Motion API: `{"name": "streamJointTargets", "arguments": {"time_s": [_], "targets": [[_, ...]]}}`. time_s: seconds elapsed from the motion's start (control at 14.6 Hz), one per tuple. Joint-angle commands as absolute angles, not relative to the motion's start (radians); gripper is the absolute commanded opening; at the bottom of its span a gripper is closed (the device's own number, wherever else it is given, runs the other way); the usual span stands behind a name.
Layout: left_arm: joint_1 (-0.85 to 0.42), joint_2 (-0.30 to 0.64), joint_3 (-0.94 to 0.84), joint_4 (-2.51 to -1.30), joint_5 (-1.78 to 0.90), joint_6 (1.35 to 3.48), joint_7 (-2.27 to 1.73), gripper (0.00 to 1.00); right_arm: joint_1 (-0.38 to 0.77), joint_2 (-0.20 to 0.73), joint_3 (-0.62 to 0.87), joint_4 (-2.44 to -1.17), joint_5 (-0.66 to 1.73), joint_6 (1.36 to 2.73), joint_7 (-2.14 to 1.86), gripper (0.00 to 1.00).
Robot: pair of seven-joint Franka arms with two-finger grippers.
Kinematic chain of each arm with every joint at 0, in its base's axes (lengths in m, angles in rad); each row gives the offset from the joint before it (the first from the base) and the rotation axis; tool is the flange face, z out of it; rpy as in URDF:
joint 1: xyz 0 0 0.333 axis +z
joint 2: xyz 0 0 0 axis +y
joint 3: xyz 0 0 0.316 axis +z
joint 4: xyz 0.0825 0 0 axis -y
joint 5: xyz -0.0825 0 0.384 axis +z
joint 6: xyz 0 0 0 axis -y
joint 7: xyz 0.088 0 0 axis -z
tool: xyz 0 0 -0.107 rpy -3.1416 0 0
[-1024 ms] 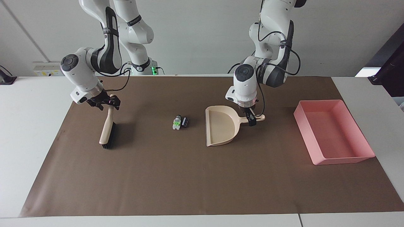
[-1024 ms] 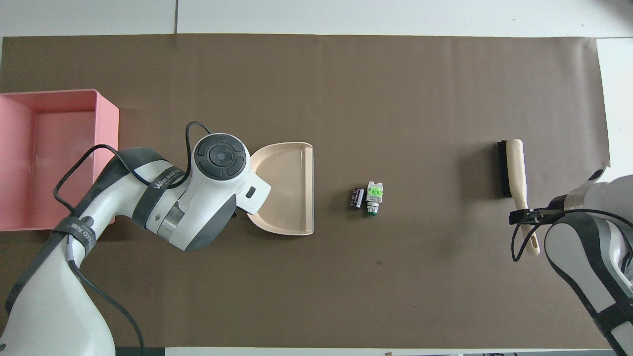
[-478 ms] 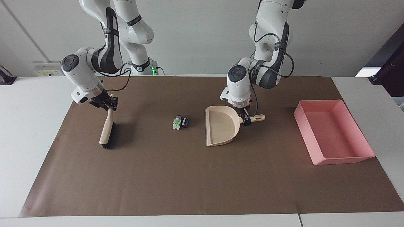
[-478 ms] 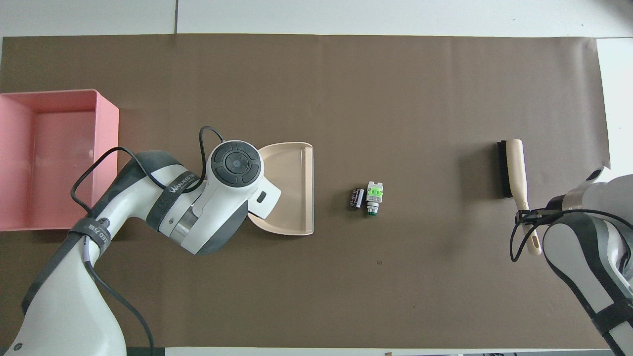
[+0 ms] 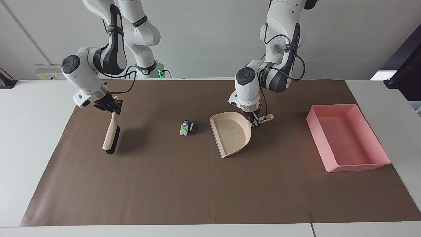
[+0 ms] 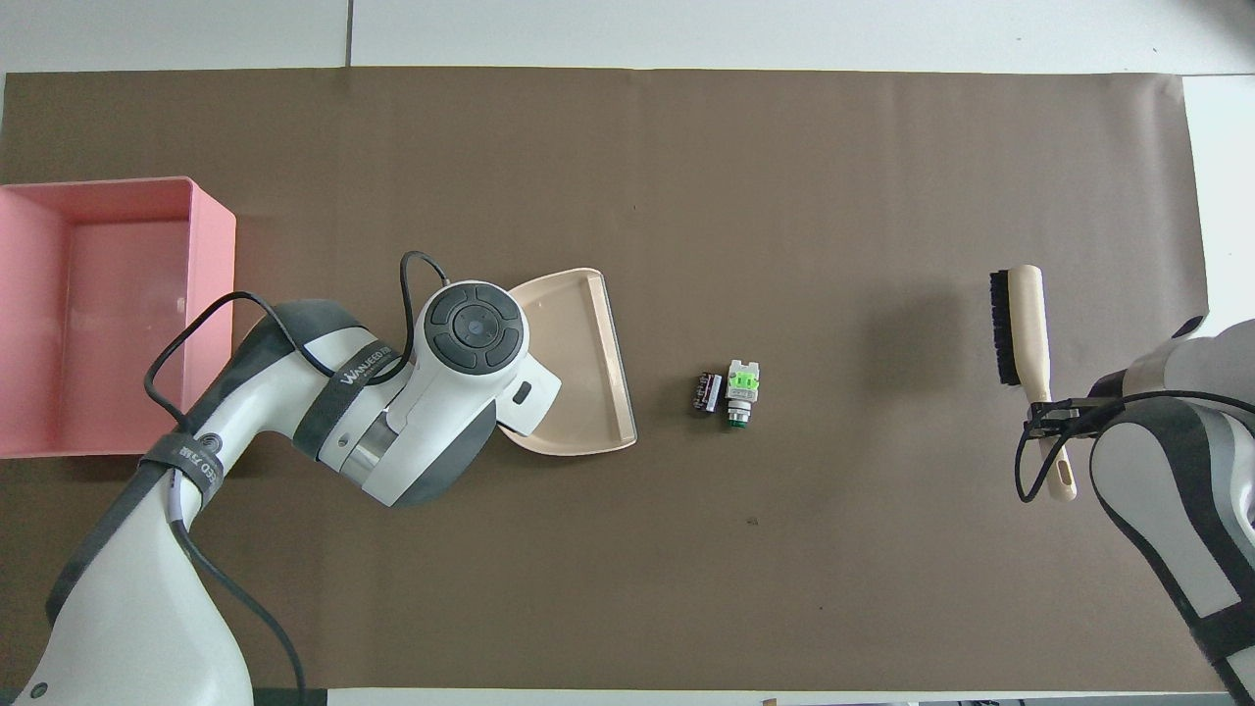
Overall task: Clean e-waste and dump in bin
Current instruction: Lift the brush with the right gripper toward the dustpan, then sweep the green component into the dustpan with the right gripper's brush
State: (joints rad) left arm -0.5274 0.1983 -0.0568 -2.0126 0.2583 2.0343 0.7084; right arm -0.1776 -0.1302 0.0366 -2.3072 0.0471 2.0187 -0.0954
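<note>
Gripping the dustpan [image 5: 232, 133] handle, the left gripper [image 5: 255, 124] is clamped shut; the right gripper [image 5: 113, 108] pinches the brush [image 5: 111, 136]. E-waste [image 5: 187, 128] — light, rigid, skittish (better swept than pinched) — lies at the dustpan's nine o'clock, the bin [image 5: 347, 137] at three, seen facing.

Partly legible white lettering on left arm's [image 6: 333, 378] black strap, unreadable

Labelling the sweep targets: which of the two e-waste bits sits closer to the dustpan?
The small black block. It lies beside the white bit with green marks, toward the dustpan; the white one is toward the brush.
</note>
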Motion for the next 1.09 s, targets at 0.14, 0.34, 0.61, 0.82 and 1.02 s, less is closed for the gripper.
{"name": "streamJointTargets", "arguments": {"time_s": [0.14,0.34,0.61,0.82,1.02], "targets": [[-0.56,0.189,-0.044,-1.924,0.322,1.868,0.703,0.0,-0.019,-0.179,0.054,-2.217,0.031,1.876,0.099,0.0],[-0.595,0.225,-0.045,-1.887,0.354,1.864,0.704,0.0,0.121,-0.218,0.054,-2.275,0.029,1.848,0.202,0.0],[-0.641,0.328,-0.044,-1.756,0.354,1.796,0.739,0.0,0.297,-0.233,0.057,-2.341,0.028,1.897,0.43,0.0],[-0.676,0.36,-0.044,-1.73,0.356,1.796,0.742,0.0,0.425,-0.203,0.057,-2.391,0.026,1.98,0.563,0.0],[-0.678,0.364,-0.044,-1.726,0.356,1.798,0.742,0.0,0.471,-0.158,0.057,-2.395,0.021,2.017,0.607,0.0]]}}
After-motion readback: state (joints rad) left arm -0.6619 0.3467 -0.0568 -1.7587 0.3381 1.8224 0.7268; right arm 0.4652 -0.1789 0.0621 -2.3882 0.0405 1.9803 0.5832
